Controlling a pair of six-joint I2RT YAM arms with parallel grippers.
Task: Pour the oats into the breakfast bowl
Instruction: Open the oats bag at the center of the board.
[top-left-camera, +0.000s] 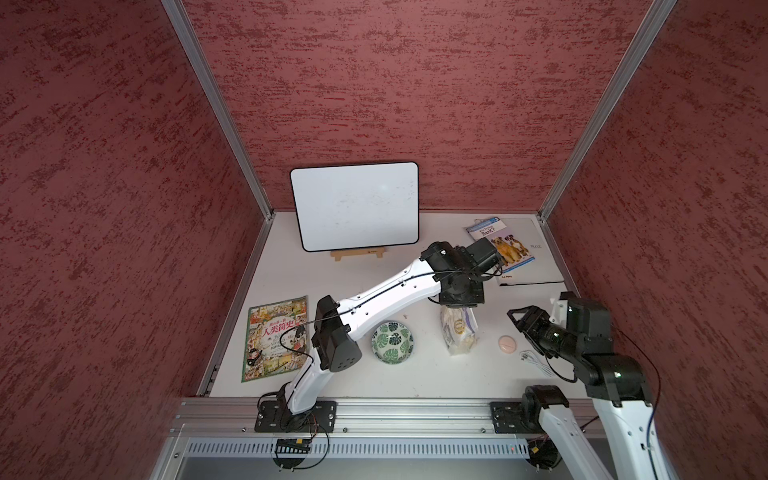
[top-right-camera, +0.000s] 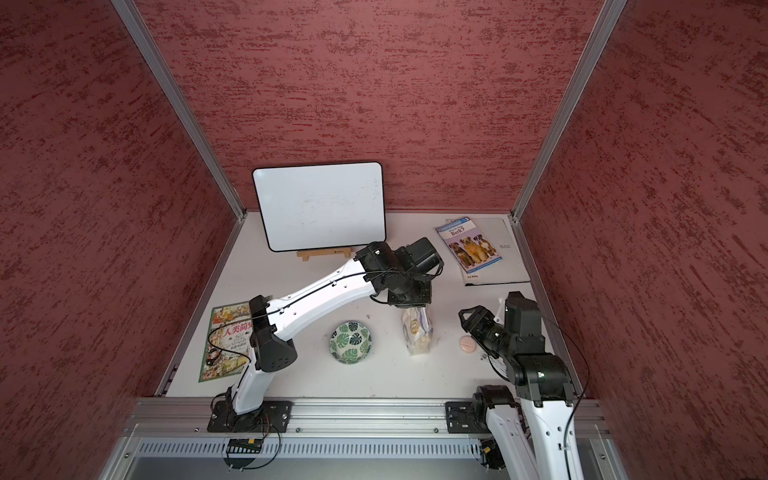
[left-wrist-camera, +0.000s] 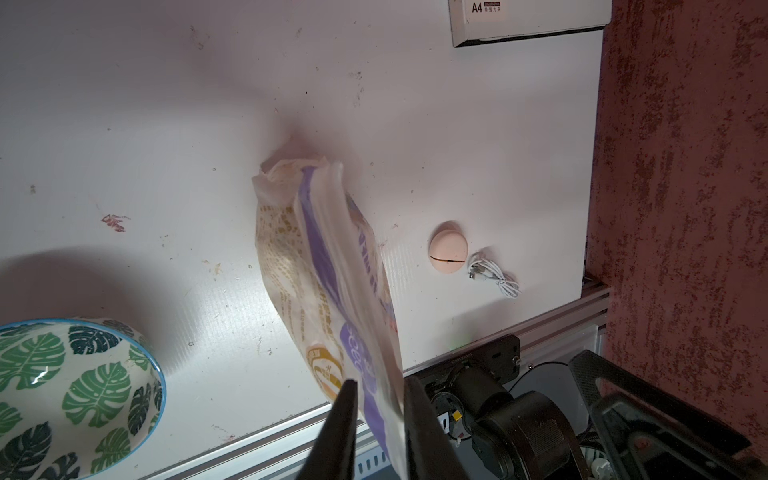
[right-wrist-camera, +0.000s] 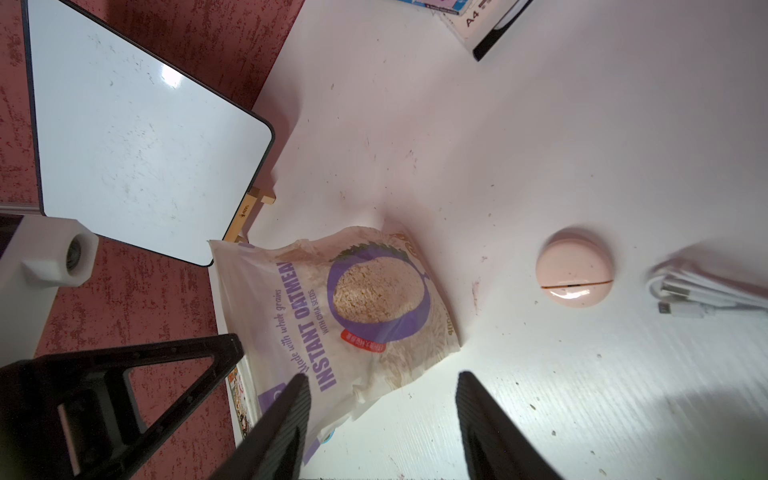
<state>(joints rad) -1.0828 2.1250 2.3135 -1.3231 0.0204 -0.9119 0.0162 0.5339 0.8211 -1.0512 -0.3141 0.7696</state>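
The oats stood upright in their clear bag a little right of the worktop's middle, nearer the front edge than the back.

The left jaws hung straight above the bag, hidden under the wrist in both top views. In the left wrist view their two black fingers stood close together, one on each side of the bag's flattened top edge. The oats hung down from that edge toward the worktop. The plastic filled the narrow gap, but I could not tell whether it was pinched or only bracketed.

The right jaws stood wide apart and held nothing. They were above the worktop near its right edge, pointing toward the bag. In the right wrist view the oats stood beyond the fingers, outside the gap, with the printed front facing that camera.

The breakfast bowl sat near the bag on the side toward the left edge, not touching it. A pink disc and a coiled white cable lay between the bag and the right edge.
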